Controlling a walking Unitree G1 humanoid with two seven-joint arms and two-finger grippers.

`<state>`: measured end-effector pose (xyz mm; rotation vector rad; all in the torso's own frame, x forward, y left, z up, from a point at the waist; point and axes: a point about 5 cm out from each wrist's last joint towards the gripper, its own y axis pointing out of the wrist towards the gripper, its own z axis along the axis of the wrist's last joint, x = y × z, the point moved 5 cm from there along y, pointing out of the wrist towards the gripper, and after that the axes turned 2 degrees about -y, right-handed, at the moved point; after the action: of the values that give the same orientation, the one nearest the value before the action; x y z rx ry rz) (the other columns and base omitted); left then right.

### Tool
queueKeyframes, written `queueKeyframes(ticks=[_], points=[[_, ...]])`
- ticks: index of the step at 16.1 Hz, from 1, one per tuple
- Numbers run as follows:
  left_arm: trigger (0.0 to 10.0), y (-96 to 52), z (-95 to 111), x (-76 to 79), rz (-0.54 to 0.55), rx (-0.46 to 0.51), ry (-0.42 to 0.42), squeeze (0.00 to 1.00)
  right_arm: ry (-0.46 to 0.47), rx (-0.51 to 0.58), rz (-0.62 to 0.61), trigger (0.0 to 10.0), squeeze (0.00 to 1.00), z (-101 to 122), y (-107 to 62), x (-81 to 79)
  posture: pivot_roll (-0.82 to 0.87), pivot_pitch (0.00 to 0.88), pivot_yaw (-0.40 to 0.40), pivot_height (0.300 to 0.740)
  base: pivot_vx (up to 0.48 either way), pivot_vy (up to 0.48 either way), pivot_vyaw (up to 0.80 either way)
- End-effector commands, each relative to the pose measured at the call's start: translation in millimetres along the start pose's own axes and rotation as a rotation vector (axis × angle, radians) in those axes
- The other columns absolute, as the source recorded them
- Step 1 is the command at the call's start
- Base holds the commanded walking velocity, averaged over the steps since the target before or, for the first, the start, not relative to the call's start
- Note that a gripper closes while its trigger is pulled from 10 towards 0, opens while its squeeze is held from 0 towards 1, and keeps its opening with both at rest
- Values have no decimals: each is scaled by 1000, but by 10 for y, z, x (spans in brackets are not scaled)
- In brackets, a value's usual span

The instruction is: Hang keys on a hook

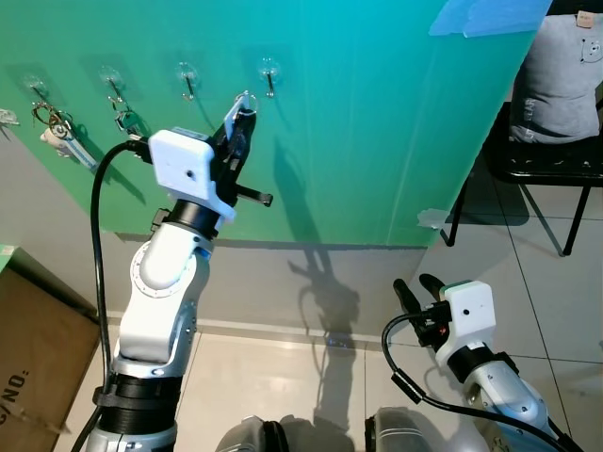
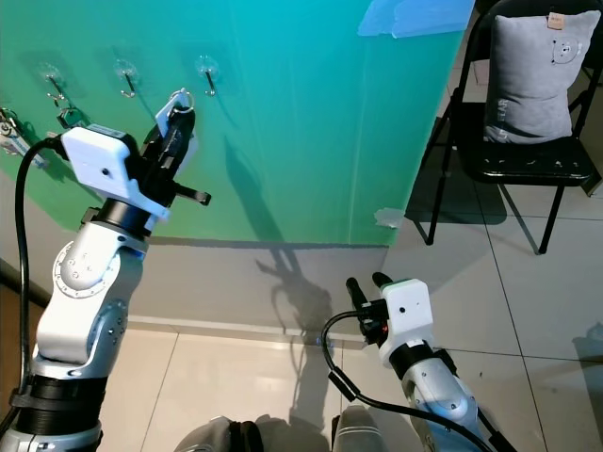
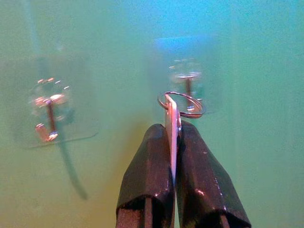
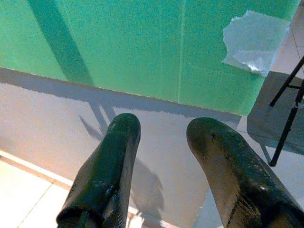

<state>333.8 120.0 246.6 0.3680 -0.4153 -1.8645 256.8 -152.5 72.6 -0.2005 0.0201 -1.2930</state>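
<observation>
The left claw (image 1: pixel 241 115) is raised to the green wall (image 1: pixel 377 122), pinched tight on a key (image 3: pixel 172 128) whose ring (image 3: pixel 183 104) sits just at the rightmost hook (image 1: pixel 269 75) in the wall's top row. The right claw (image 1: pixel 420 288) hangs low over the floor, fingers (image 4: pixel 107 166) spread apart.
</observation>
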Motion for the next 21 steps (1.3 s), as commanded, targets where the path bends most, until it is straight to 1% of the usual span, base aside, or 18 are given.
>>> queueKeyframes(ticks=[1,2,3,4,5,6,7,8,9,21], points=[[0,-13,-39,-68,7,-29,-131,0,2,9,12,10000,0,14,18,-35,-337,119,111,716,0,0,0],[0,-13,-58,-39,-18,-41,-232,0,2,10,13,10000,0,14,25,-38,-336,117,112,716,0,0,0],[0,-15,-66,-29,-28,-44,-278,0,2,11,14,10000,0,15,33,-40,-337,113,113,716,0,0,0],[0,-14,-69,-22,-37,-46,-291,0,2,13,15,10000,0,20,39,-41,-337,113,113,716,0,0,0],[0,-8,-91,-47,-35,-58,-221,0,2,19,16,10000,0,38,54,-41,-337,112,114,716,0,0,0],[0,-6,-95,-61,-30,-60,-179,0,2,20,16,10000,0,42,57,-40,-337,112,114,716,0,0,0],[0,-2,-75,-29,-48,-57,-107,0,2,20,17,10000,0,36,54,-41,-337,112,114,716,0,0,0],[0,12,-42,13,-66,-45,-68,0,3,18,19,10000,0,24,47,-46,-337,110,116,716,0,0,0],[0,17,-31,28,-73,-41,-52,0,4,18,20,10000,0,20,45,-49,-337,110,116,716,0,0,0],[0,17,-31,28,-73,-41,-52,0,4,18,20,10000,0,20,45,-49,-337,110,116,716,0,0,0]])
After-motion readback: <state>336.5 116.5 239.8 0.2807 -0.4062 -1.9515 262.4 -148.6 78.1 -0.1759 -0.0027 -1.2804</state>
